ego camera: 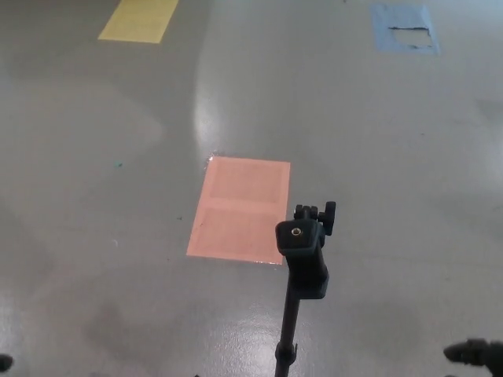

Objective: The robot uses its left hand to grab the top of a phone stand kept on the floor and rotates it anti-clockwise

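A black phone stand rises from the floor in the lower middle of the head view. Its top clamp head (303, 250) has a brass screw on top and a knob at its upper right, and the thin pole (286, 338) runs down out of the bottom edge. At the bottom right edge a dark part of my right hand (474, 353) shows, far from the stand. Only a small dark sliver of my left hand (4, 362) shows at the bottom left corner, also far from the stand. Nothing touches the stand.
The floor is glossy grey. A pink rectangle (240, 209) is taped on it just left of and behind the stand's head. A yellow patch (140, 20) lies at the far left and a blue patch (404, 28) at the far right.
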You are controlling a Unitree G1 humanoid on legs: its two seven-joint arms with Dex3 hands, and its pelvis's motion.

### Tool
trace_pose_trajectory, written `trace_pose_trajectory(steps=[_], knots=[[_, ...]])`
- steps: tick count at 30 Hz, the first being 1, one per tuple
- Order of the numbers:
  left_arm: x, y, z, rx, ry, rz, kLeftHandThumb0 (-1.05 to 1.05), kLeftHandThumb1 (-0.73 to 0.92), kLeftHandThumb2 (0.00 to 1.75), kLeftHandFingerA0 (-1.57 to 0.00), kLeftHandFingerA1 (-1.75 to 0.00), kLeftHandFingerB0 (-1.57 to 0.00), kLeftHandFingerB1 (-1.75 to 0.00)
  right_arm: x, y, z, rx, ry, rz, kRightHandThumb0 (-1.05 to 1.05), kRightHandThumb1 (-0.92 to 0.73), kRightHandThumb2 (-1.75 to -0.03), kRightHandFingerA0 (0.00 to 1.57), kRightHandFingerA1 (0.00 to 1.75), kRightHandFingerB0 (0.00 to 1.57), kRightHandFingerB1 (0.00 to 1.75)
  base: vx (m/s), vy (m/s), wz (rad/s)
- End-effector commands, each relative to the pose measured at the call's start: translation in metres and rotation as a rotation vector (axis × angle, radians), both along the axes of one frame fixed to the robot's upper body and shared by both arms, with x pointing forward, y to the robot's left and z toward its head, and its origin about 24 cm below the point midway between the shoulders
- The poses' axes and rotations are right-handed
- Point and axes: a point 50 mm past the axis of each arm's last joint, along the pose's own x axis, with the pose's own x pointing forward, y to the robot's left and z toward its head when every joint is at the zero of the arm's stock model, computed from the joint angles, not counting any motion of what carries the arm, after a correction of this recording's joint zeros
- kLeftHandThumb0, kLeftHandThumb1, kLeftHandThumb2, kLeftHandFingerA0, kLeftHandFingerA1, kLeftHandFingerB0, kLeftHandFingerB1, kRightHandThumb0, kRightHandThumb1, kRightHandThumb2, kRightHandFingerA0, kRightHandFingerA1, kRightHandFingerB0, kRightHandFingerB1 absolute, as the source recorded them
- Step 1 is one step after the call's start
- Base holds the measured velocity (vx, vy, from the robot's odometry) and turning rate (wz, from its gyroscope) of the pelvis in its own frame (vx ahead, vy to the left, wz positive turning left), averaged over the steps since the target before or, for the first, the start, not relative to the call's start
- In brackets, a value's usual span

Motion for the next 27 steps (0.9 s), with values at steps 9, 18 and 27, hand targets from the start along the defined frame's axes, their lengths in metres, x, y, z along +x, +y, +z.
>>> trace_pose_trajectory(steps=[9,18,27], knots=[[0.026,-0.029,0.022,0.010,-0.327,-0.198,-0.55,0.44,0.67,-0.16,-0.36,-0.08,-0.37,-0.003,-0.012,0.002,-0.003,0.067,0.061,-0.45,-0.73,-0.78,0.27,0.43,0.15,0.35,0.00,0.000,0.00],[0.039,-0.089,0.077,0.029,-0.672,-0.522,-0.57,0.38,0.70,-0.14,-0.41,-0.05,-0.22,-0.003,-0.012,0.002,0.008,0.070,0.047,-0.38,-0.82,-0.65,0.34,0.39,0.17,0.28,0.00,0.000,0.00],[0.029,-0.130,0.123,-0.154,-0.887,-0.710,-0.52,0.42,0.53,-0.12,-0.32,-0.04,-0.23,-0.002,-0.012,0.003,0.007,0.070,0.048,-0.44,-0.72,-0.77,0.28,0.44,0.14,0.35,0.00,0.000,0.00]])
